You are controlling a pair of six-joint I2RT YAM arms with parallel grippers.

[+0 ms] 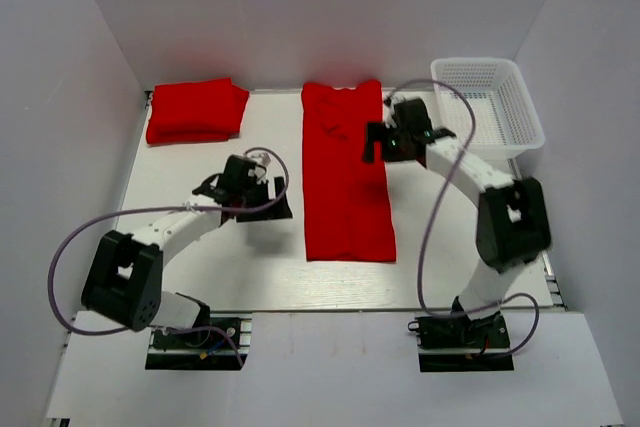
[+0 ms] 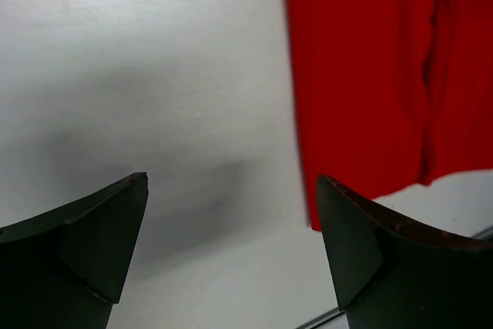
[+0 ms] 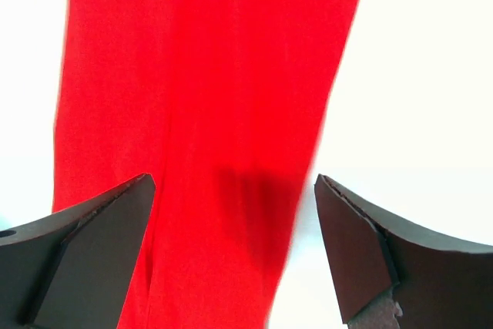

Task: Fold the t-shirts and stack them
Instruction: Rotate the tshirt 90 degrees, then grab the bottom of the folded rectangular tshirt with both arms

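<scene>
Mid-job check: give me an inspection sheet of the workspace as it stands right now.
Surface: white table, flat, no stains seen.
Job's things: folded t-shirt pile at the far left; long t-shirt lying flat in the middle as a narrow strip.
Clutter: white mesh basket at the far right; no shirt seen in it.
Grippers: left gripper open over bare table beside the long t-shirt's edge; right gripper open above the long t-shirt, holding nothing.
Cables: left cable and right cable loop freely off the arms.
Surroundings: white walls; nothing else seen.
</scene>
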